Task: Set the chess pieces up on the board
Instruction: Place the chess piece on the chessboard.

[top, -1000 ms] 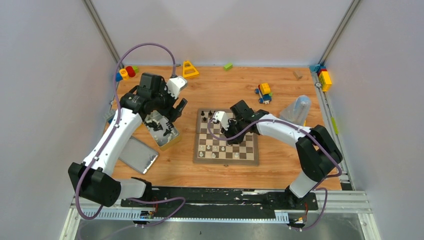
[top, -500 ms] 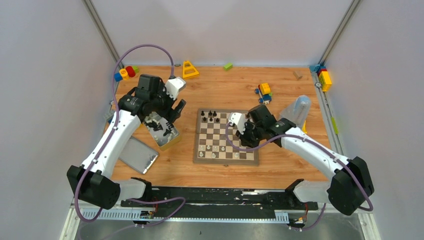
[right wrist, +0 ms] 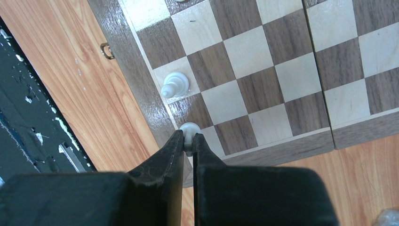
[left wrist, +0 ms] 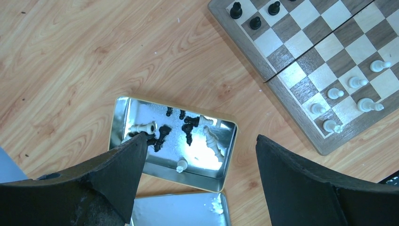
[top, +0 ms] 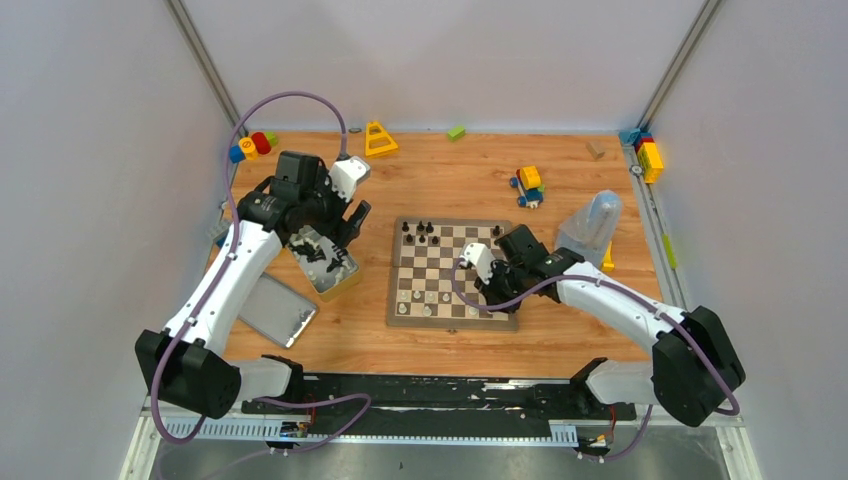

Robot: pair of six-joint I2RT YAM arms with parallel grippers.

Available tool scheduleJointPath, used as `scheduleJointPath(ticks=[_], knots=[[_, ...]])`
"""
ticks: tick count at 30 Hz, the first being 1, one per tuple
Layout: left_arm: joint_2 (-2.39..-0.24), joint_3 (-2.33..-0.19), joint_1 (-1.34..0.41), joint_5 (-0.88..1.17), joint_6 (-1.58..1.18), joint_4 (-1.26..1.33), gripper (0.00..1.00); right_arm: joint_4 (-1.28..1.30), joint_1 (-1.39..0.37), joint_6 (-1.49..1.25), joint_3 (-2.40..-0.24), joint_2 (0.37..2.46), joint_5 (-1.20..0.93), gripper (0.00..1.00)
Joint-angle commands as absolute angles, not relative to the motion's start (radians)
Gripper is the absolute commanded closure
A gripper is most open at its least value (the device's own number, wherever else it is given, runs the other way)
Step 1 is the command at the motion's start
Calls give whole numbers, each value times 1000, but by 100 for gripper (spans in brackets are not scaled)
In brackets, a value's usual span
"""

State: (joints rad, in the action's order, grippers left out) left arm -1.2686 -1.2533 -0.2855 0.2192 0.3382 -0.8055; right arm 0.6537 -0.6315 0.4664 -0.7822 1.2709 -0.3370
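While the grained, pale-orange wooden surface [top: 450,170] carries everything, the step in hand looks like seating one more white piece at the board's near edge. The right arm [top: 610,300] reaches in over the near right corner of the board [top: 452,324], a flat square of matt dark-brown and cream checks inside a glossier wood border.

The right jaws are pinched tight on a white piece [right wrist: 188,130], smooth and round-headed. Its kind is too small to tell, and the black fingers hide whether its foot touches down. It hangs over the outermost squares just inside the border, near a standing white piece [right wrist: 174,84].

As I judge it, the next move calls for centring it on its square, lowering straight, parting the jaws only slightly, then lifting clear so the neighbour is not knocked.

The left arm [top: 225,280] hovers over the tin [left wrist: 115,122], a shiny rounded rectangle with a mirror-like floor. The left jaws are spread wide and hold nothing. The tin's flat lid [top: 272,308] lies just beside it.

Inside the tin, loose pieces [left wrist: 162,133] lie jumbled, black and white. A few black pieces [top: 420,230] stand at the far edge of the board, and white pieces [top: 425,297] stand in the near rows.
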Motion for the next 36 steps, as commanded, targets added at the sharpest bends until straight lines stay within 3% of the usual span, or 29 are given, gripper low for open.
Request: scheduleJointPath(ticks=[1,31,34,36], knots=[[-1238,-1253,-275,231,321,-766,7,585,-636,446,-780,1295,-364,97],[-1227,-1240,-270,244,326,-766,7,557,-695,439,-773,1338,-293,92],[-1225,-1235,-270,238,331,-765,7,560,-694,438,-771,1338,-300,87],[-1220,-1230,-269,231,334,-764,6,564,-695,435,-772,1337,-301,76]])
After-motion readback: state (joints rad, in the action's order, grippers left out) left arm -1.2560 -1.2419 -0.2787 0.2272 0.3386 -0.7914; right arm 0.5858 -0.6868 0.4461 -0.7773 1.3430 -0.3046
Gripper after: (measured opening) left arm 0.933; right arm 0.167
